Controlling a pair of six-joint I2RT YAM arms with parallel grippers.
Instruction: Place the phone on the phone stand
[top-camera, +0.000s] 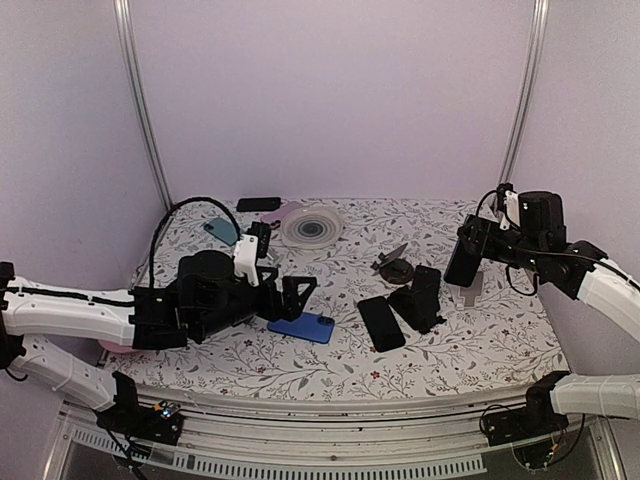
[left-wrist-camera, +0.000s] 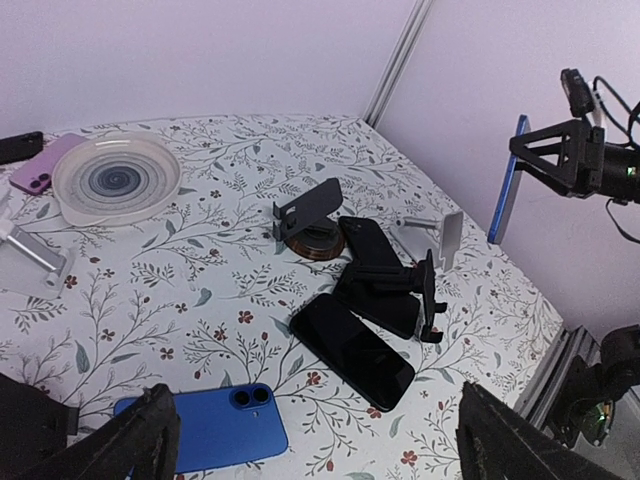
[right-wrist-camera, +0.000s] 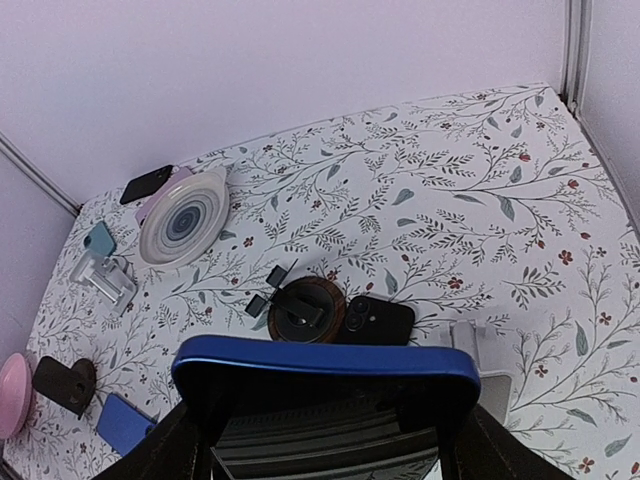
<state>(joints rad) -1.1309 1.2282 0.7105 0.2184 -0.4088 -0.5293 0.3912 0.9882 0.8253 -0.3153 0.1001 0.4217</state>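
Note:
My right gripper (top-camera: 466, 252) hangs above the table's right side, shut on the phone (top-camera: 461, 264), a dark-screened phone with a blue rim (right-wrist-camera: 325, 362) that stands on edge and is clear of the table. Below it stand three phone stands: a round wooden-based one (right-wrist-camera: 305, 312), a silver one (top-camera: 470, 289) and a black one (left-wrist-camera: 426, 296) with a black phone leaning on it. My left gripper (left-wrist-camera: 320, 452) hovers open and empty over the left middle of the table, high above a blue phone (left-wrist-camera: 205, 428) lying camera-side up.
A black phone (top-camera: 381, 322) lies flat in the middle. At the back left are a white swirl plate (top-camera: 312, 226), a teal phone (top-camera: 221, 231), a pink phone (left-wrist-camera: 38, 168), a black phone (top-camera: 258, 204) and another silver stand (left-wrist-camera: 35, 258).

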